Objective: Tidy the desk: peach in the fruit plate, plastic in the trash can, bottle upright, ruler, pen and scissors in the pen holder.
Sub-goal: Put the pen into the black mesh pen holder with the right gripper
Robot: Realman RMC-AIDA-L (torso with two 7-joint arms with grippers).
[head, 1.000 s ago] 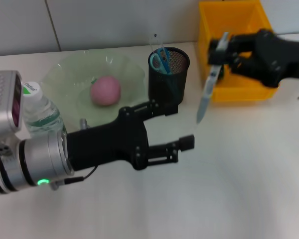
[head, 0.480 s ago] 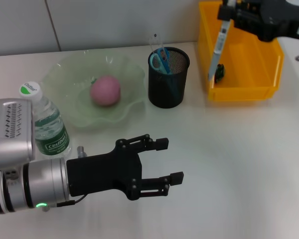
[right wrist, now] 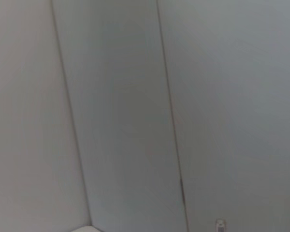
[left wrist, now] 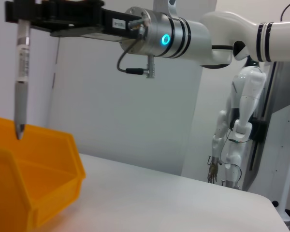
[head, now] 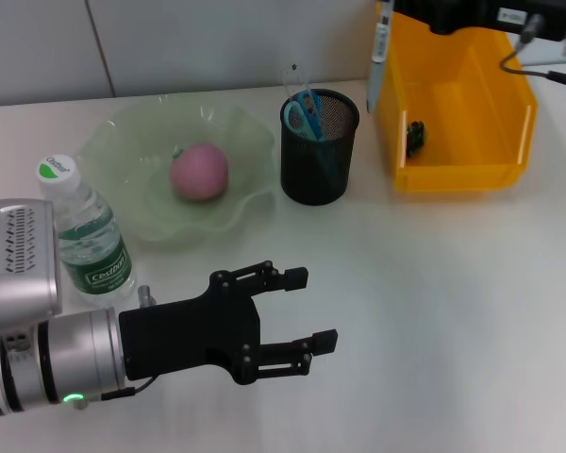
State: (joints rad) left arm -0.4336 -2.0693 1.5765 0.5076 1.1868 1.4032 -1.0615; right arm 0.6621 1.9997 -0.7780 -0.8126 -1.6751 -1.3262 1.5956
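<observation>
My right gripper (head: 391,7) is at the far top edge of the head view, shut on a grey pen (head: 380,57) that hangs upright, tip down, just right of the black mesh pen holder (head: 319,151). The left wrist view shows that gripper (left wrist: 24,12) and the pen (left wrist: 21,72) above the yellow bin (left wrist: 34,188). Blue-handled scissors (head: 302,115) and a thin clear strip stand in the holder. The pink peach (head: 200,172) lies in the green fruit plate (head: 132,142). The bottle (head: 83,236) stands upright. My left gripper (head: 307,308) is open and empty over the near table.
The yellow bin (head: 509,104) stands at the back right with a small dark object (head: 414,138) inside. My right arm's cable hangs above its right side. The right wrist view shows only the wall.
My right gripper has carried the pen left, from over the bin toward the pen holder. My left arm has drawn back and down toward the near left.
</observation>
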